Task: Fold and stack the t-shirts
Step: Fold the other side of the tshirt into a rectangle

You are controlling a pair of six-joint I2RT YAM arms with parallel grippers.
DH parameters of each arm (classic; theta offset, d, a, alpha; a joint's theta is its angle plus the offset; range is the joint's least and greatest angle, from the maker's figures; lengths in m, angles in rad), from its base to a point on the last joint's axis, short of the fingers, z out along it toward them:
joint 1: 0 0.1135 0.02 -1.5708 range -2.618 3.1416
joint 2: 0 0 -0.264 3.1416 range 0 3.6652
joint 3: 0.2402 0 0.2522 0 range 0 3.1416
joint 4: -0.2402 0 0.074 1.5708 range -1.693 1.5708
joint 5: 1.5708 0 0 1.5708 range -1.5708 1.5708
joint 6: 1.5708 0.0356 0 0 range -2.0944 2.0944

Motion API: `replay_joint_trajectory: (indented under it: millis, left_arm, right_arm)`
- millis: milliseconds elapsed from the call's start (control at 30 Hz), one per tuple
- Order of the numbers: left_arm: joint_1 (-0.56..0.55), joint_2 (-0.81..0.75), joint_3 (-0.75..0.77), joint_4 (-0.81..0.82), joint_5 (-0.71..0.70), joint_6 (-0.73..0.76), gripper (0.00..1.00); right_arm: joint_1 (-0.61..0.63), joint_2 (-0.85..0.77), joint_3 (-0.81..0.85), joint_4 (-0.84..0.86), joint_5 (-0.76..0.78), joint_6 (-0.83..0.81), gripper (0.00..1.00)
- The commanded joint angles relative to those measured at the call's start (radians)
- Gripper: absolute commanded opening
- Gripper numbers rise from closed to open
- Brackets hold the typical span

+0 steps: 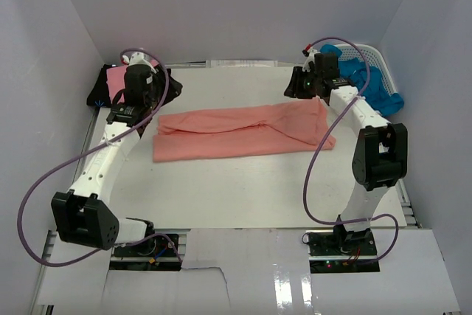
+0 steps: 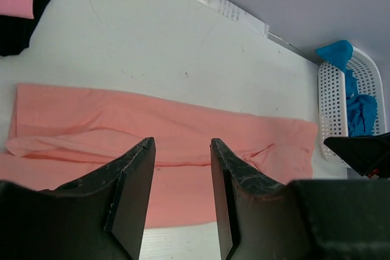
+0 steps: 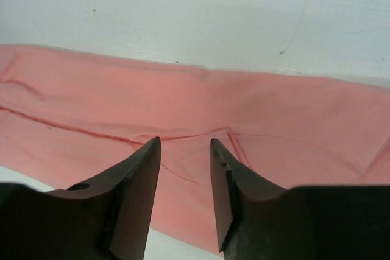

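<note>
White walls stand around the desk [image 1: 243, 193]. The salmon shirt [image 1: 236, 134] lies flat across the middle of the top view, long from left to right. The left fingers [image 2: 146, 156] and the right fingers [image 3: 152, 156] are open and hold nothing, one pair near each end.

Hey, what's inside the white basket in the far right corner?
Bright blue t-shirts fill the white lattice basket, with some cloth spilling over its rim. How many there are, and anything lying beneath them, is covered.
</note>
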Motion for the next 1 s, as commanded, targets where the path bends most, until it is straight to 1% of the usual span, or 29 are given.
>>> replay_joint_trajectory:
  millis: [0, 33, 133, 233, 500, 967]
  left_arm:
    - [0.006, 0.07, -0.086, 0.065, 0.1, -0.062, 0.52]
    - [0.006, 0.108, -0.078, 0.06, 0.135, -0.062, 0.52]
    - [0.006, 0.169, -0.055, 0.045, 0.177, -0.059, 0.52]
    - [0.006, 0.182, -0.06, 0.042, 0.177, -0.051, 0.52]
    - [0.006, 0.163, -0.08, 0.033, 0.142, -0.019, 0.52]
    - [0.006, 0.18, -0.089, 0.036, 0.151, -0.013, 0.52]
  right_arm:
    - [-0.003, 0.059, -0.032, 0.05, -0.116, 0.013, 0.47]
    - [-0.006, 0.067, -0.038, 0.052, -0.151, 0.019, 0.54]
    - [-0.009, 0.085, -0.055, 0.063, -0.193, 0.033, 0.63]
    - [-0.011, 0.114, -0.058, 0.063, -0.208, 0.035, 0.63]
    - [-0.013, 0.174, -0.062, 0.078, -0.216, 0.044, 0.57]
    - [-0.013, 0.206, -0.052, 0.079, -0.166, 0.018, 0.58]
